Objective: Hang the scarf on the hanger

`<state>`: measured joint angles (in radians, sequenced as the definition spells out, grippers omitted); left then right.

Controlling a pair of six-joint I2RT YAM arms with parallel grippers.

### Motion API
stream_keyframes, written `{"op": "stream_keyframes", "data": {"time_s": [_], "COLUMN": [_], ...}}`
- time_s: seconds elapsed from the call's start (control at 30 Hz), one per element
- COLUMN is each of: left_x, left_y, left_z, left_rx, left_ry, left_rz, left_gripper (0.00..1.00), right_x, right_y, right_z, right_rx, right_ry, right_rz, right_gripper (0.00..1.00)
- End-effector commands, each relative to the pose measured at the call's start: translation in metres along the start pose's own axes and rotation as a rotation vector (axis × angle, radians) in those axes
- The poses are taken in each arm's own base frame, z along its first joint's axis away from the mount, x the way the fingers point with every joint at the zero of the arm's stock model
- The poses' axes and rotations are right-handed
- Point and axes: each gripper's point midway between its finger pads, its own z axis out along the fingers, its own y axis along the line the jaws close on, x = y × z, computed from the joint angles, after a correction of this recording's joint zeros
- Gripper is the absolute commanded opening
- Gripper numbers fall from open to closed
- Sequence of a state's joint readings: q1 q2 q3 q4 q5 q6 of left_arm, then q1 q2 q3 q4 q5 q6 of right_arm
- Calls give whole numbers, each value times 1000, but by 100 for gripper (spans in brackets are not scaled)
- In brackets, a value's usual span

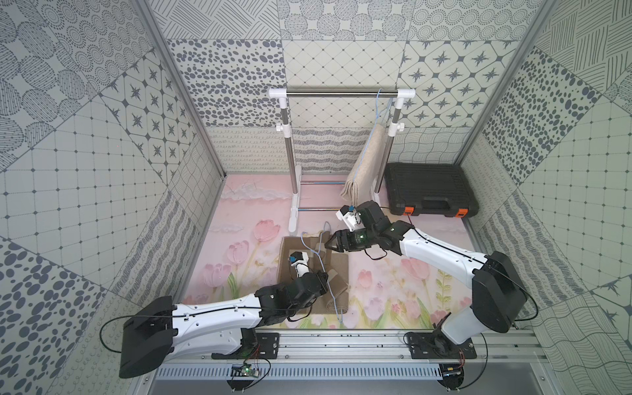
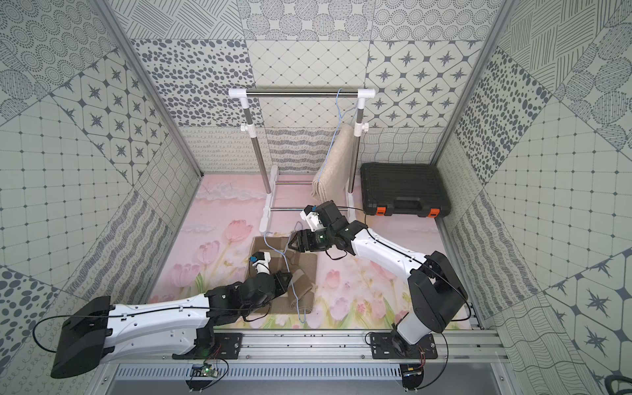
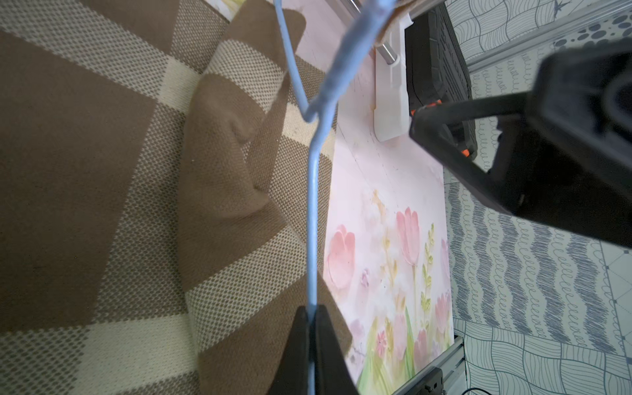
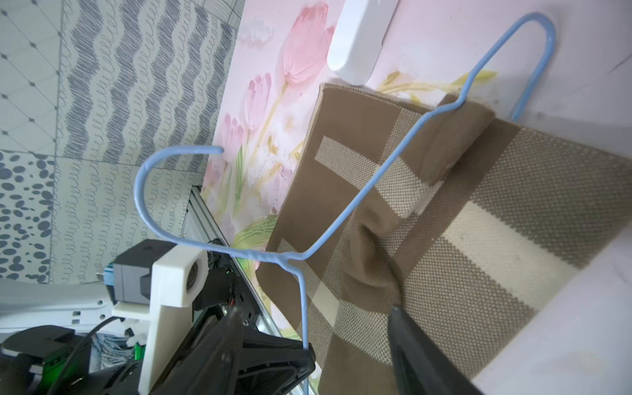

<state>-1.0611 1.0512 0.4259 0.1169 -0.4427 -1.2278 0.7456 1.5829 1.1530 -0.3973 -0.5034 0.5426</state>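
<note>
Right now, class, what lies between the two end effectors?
The brown checked scarf with the blue wire hanger over it fills the gap between left end effector and right end effector, shown in both top views.

Nope, no readable text, labels, brand names or numbers in any of the views, as far as I can make out.
</note>
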Motion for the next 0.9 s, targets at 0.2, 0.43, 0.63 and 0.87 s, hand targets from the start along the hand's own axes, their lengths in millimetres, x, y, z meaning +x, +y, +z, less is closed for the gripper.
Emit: {"op": "stream_keyframes", "data": {"time_s": [0.2,0.43,0.63,0.87], "left_x": [-8,-6,-5,-22], "left_y": [-23,-34,-43,-35], "left_z": [-2,0,1,-17], "left_rx": [81,100,117,81], "left_ry": [-40,-28,-17,-74], "left_rz": [73,89,105,123], "left_gripper": [0,0,0,57], "right_x": [25,16,10,18], "right_y": [14,-4,-10,-16], "right_z": [18,44,44,28], "right_rx": [126,242,289,273], "right_ry": [98,84,32,10], "right_rz": [-137,-184,-196,-190], "right_gripper": [69,66,11,0]}}
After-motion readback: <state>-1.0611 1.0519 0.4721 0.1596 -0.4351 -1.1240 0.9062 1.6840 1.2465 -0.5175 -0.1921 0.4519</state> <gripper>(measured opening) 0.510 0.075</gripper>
